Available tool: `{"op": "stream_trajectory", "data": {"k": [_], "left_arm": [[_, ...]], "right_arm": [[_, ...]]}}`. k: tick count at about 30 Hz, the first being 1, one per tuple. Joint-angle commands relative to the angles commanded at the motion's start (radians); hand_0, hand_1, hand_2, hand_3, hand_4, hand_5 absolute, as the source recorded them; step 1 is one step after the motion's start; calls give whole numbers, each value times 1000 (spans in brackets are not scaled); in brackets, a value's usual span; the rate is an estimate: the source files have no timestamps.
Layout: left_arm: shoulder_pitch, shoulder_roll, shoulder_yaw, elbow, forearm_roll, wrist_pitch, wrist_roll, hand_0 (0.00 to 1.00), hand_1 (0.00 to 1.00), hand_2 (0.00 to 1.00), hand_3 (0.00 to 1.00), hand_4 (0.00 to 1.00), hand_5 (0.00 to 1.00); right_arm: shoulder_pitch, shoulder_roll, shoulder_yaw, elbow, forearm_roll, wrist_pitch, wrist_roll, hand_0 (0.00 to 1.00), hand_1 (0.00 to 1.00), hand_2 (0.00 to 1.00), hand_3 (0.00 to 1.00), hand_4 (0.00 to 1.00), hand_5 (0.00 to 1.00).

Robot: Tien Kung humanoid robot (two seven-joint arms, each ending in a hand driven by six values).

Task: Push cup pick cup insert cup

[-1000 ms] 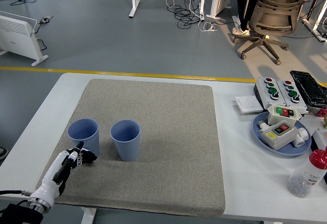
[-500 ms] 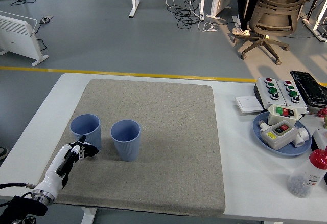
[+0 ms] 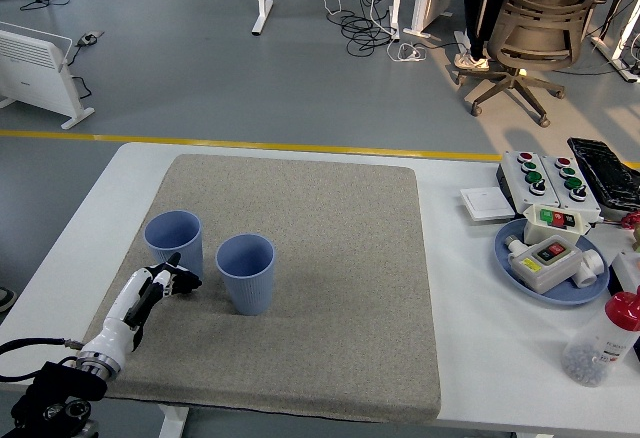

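Observation:
Two blue ribbed cups stand upright on the grey mat (image 3: 330, 258). The left cup (image 3: 174, 241) is near the mat's left edge; the right cup (image 3: 246, 272) stands just beside it, a small gap between them. My left hand (image 3: 165, 283) reaches in from the lower left, its fingers extended and pressed against the near side of the left cup's base. It holds nothing. My right arm is out of view.
On the white table's right side are a blue plate (image 3: 510, 261) with switch boxes, a button box (image 3: 545, 178), a white card (image 3: 484, 204), a black tray (image 3: 606, 171) and a red-capped bottle (image 3: 603, 339). An office chair stands beyond the table.
My left hand has moved forward and to the right, pushing the left cup away from me and closer to the right cup. The right cup has not moved.

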Motion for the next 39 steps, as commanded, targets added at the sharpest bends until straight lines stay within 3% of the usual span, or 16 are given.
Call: {"op": "stream_trajectory", "data": {"k": [24,39], "left_arm": [[-184,13,99,182,-99,13,-40,642,589,509,446,621,998],[-249,18,155,259,-144,16,-56,638,583,505,441,607,998]], "right_arm": [[15,6,-4,1,2,0,-1,668,614,626,579,138,475],[22,11,13,3,-32,3,-12,668,614,626,579,136,478]]}}
